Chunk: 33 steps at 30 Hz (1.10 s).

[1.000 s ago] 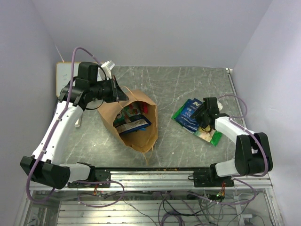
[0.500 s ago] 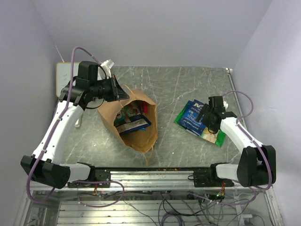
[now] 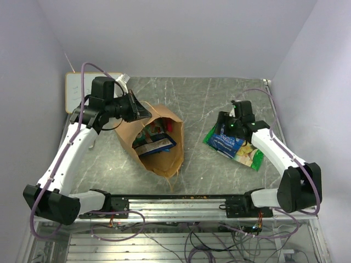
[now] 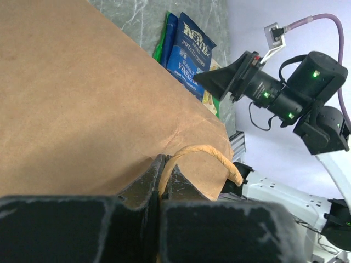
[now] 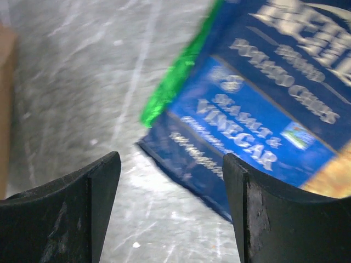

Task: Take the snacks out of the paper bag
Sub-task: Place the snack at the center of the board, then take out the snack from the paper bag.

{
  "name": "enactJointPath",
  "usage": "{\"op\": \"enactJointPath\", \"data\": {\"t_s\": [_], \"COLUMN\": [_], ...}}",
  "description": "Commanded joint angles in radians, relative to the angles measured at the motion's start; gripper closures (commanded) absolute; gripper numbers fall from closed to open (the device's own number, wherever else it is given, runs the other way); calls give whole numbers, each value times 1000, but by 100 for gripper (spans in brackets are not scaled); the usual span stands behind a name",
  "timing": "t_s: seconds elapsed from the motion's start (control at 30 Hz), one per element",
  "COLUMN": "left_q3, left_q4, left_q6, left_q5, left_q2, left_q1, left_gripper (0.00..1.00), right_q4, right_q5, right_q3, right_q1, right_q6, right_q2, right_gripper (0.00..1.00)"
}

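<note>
My left end effector [image 3: 141,111] was clamped on the twisted handle [image 4: 202,155] at the far-left rim of the paper bag [image 3: 159,156], which held the mouth open; I judged it should simply grip firm. Several snacks [image 3: 155,143] lay inside the bag (a blue one uppermost); the removed packets [image 3: 236,147] sat on the surface [image 3: 208,98] well right of the bag. My right end effector [image 3: 222,125], fingers apart and empty, should travel to the bag's mouth, enter shallow and take the top packet by an edge. Against a second earlier, it had risen a little over the pile; the left arm had not moved.
</note>
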Motion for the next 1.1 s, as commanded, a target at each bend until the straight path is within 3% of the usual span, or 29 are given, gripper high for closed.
{"op": "enactJointPath", "data": {"t_s": [0.0, 0.27, 0.57, 0.83, 1.07], "left_q3": [-10, 38, -13, 46, 80], "left_q4": [72, -10, -16, -100, -133], "left_q6": [-92, -92, -131, -39, 36], "left_q5": [3, -17, -44, -77, -75], "left_q2": [-29, -23, -82, -60, -38], "left_q1": [-7, -7, -7, -7, -6], "left_gripper": [93, 93, 93, 93, 93], "right_q4": [23, 23, 104, 178, 268], "right_q5": [-78, -173, -252, -253, -285], "right_q3": [76, 120, -32, -57, 10], "right_q1": [134, 342, 586, 774, 885], "right_q6": [-69, -96, -140, -467, -924], "right_q2": [1, -22, -205, -332, -215], "right_gripper": [26, 26, 26, 28, 30]}}
